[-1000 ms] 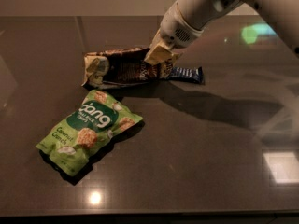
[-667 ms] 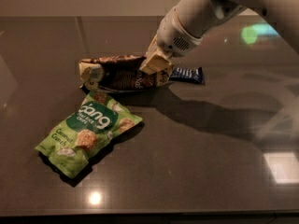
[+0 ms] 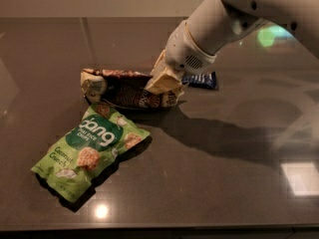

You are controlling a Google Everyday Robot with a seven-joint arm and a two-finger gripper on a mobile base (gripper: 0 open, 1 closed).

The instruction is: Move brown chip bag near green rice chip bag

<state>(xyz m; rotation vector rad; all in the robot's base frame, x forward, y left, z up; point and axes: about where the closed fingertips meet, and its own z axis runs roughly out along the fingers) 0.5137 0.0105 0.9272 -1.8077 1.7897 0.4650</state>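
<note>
A dark, glossy table [image 3: 239, 193] is filling the scene, its surface catching spots of ceiling light and the long shadow of the machine above it. A white arm [image 3: 219, 24] is reaching down across it from the upper right. The green bag [image 3: 89, 151] is lying flat at the front left, label up and slanting, with its top corner pointing towards the back. The brown bag [image 3: 124, 91] is sitting just behind that corner, stretched left to right. Its lower edge is so close to the green bag that I cannot tell whether the two are touching. The gripper [image 3: 163, 82] is at the brown bag's right end, with its cream fingers opening. The bag's left end is looking crumpled and slightly raised. A small dark-blue wrapper [image 3: 203, 80] is lying just behind the gripper, partly hidden by the wrist.
</note>
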